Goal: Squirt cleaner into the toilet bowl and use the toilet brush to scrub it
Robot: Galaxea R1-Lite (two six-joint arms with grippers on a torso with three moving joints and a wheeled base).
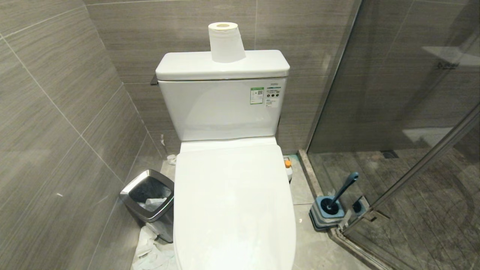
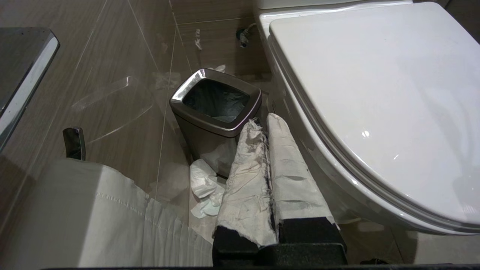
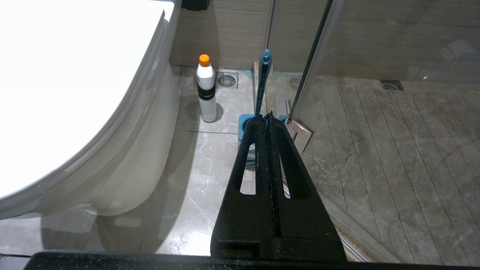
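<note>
The white toilet (image 1: 232,202) stands before me with its lid down, so the toilet bowl is hidden. The cleaner (image 3: 206,90), a small white bottle with an orange cap (image 1: 287,164), stands upright on the floor at the toilet's right. The teal toilet brush (image 1: 343,191) leans in its square blue holder (image 1: 328,213) by the glass door. Neither arm shows in the head view. My left gripper (image 2: 262,120), wrapped in white tape, is shut and empty beside the bin. My black right gripper (image 3: 265,118) is shut and empty, short of the brush (image 3: 262,82).
A steel-rimmed waste bin (image 1: 149,204) sits at the toilet's left with crumpled tissue (image 1: 150,251) on the floor. A paper roll (image 1: 226,42) stands on the tank. A glass shower door (image 1: 405,150) closes off the right side. Tiled walls are close on the left.
</note>
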